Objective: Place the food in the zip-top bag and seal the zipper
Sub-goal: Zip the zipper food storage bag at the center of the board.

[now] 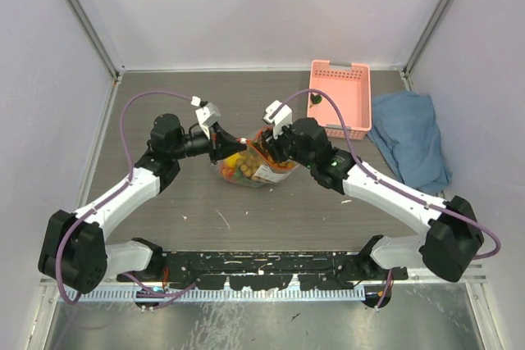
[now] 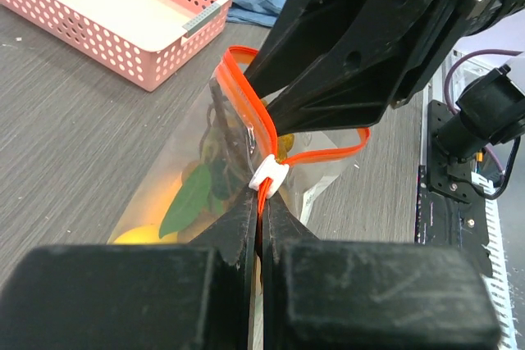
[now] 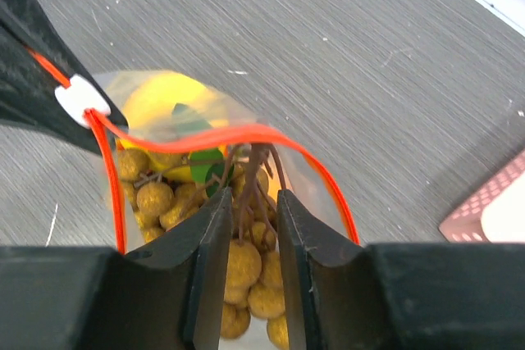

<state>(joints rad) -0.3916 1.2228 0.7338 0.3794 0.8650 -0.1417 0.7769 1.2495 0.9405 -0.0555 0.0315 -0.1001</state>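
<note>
The clear zip-top bag [image 1: 254,168] stands upright at the table's middle, between both grippers. It holds yellow round fruit [image 3: 164,100], green leaves and the brownish grape bunch [image 3: 246,268]. My left gripper [image 2: 261,198] is shut on the orange-red zipper strip [image 2: 246,92], just behind its white slider [image 2: 269,173]. The bag's mouth is open in a loop [image 3: 205,135]. My right gripper [image 3: 253,194] reaches into the mouth, its jaws partly open at the grape bunch's stems. In the top view the left gripper [image 1: 221,143] and the right gripper [image 1: 271,147] meet over the bag.
A pink basket [image 1: 340,64] stands at the back right with a small dark item [image 1: 315,100] inside; its wall shows in the left wrist view [image 2: 107,47]. A blue cloth [image 1: 410,137] lies to its right. White walls enclose the table.
</note>
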